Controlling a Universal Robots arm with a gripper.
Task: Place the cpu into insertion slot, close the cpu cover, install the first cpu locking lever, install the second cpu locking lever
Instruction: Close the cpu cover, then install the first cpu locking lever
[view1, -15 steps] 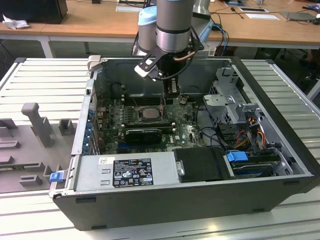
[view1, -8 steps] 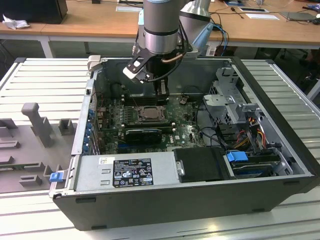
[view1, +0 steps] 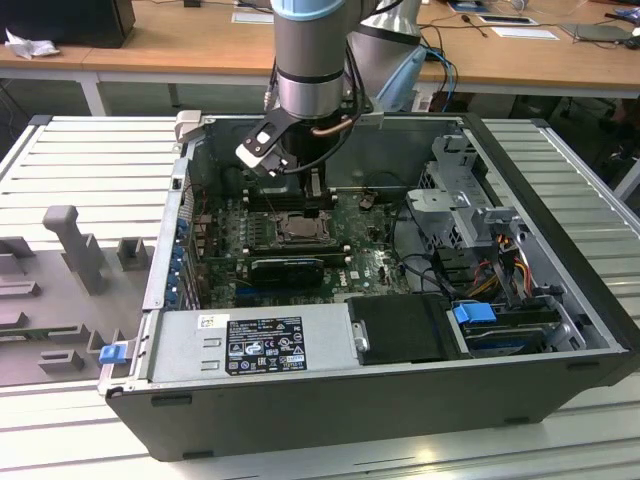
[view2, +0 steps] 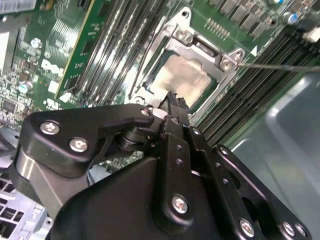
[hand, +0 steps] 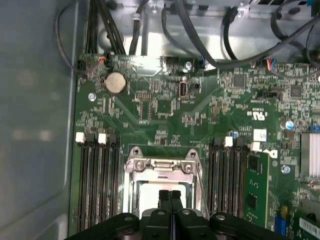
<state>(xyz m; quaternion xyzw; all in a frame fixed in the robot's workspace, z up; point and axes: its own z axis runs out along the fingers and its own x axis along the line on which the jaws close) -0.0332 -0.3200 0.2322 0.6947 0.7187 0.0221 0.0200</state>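
Note:
The cpu (view2: 187, 80), a pale silvery square chip, lies in the insertion slot (view1: 298, 232) on the green motherboard. The cpu cover (view2: 186, 36) lies down around it as a dull silver frame, and the chip (hand: 149, 196) shows through the cut-out of the cover (hand: 160, 167). My black gripper (hand: 170, 196) is shut, its two fingertips pressed together right over the chip's top with nothing between them; it also appears at gripper (view2: 172, 99) and gripper (view1: 300, 190). A thin wire locking lever (view2: 280, 66) juts out from one socket corner. Another lever (hand: 200, 182) runs along the socket's side.
Long black memory slots (hand: 100, 185) flank the socket on both sides. A black graphics card (view1: 287, 268) lies in front of the socket in the exterior view. Cables (hand: 200, 35) hang along the case wall, and the drive cage (view1: 470, 200) stands on the exterior view's right.

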